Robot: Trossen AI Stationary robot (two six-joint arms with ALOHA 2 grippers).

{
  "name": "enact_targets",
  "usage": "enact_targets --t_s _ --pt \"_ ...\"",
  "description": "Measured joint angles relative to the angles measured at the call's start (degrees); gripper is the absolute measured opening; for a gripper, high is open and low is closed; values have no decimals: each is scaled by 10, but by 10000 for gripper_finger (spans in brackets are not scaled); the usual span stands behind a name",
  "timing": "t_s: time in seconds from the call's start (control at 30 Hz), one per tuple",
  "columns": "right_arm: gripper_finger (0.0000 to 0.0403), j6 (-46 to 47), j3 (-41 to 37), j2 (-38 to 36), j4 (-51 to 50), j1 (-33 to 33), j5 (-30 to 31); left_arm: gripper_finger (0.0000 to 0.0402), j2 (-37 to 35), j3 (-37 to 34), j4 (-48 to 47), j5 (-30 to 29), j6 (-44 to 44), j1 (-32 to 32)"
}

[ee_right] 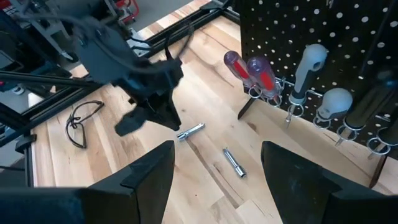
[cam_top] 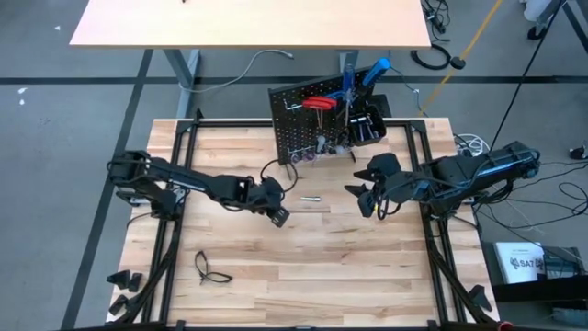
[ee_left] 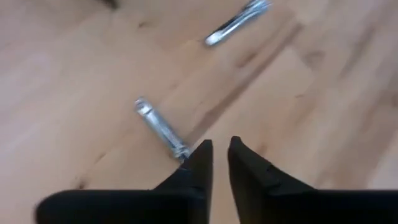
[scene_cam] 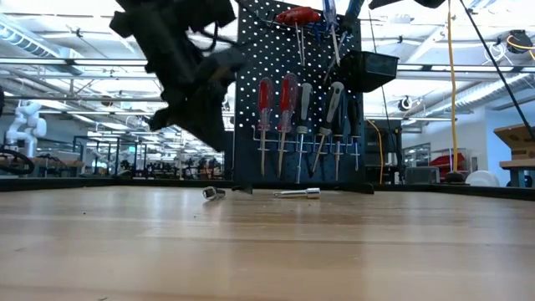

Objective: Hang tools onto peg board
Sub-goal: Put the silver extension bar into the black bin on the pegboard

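Note:
The black peg board (cam_top: 312, 129) stands upright at the table's far middle. Red-handled and grey-handled screwdrivers (scene_cam: 288, 104) hang in its silver rail, and more tools hang higher up. Two small silver bits lie flat on the wood in front of it (ee_right: 191, 131) (ee_right: 234, 163). My left gripper (ee_left: 221, 149) hangs above the table near one bit (ee_left: 160, 127); its fingers stand almost together with only a thin slit, and nothing is in it. My right gripper (ee_right: 217, 149) hovers open to the right of the board, holding nothing.
A pair of safety glasses (cam_top: 211, 268) lies near the table's front left. A small black bin (cam_top: 367, 127) sits on the board's right side. Bare wood stretches across the table's near half.

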Motion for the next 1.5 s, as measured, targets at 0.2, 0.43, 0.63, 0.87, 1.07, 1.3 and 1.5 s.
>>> enact_targets --t_s 0.2,0.43,0.63,0.87,1.07,1.3,1.5 --pt "231 -16 0 -1 0 0 -1 131 40 0 -5 -22 -70 1" --pt "231 -38 0 -1 -3 0 -14 183 87 0 4 -55 -120 1" --pt "231 -47 0 -1 -5 -1 -13 185 121 2 18 -44 -116 -3" --pt "231 -49 0 -1 -9 -1 -12 160 126 3 -11 -64 -40 -25" --pt "231 -49 0 -1 -9 0 -9 83 127 2 -25 -73 2 -35" --pt "231 -47 0 -1 7 0 -8 22 118 2 -13 -36 62 -37" --pt "231 -47 0 -1 23 -1 -8 20 94 16 -21 -9 110 -35"
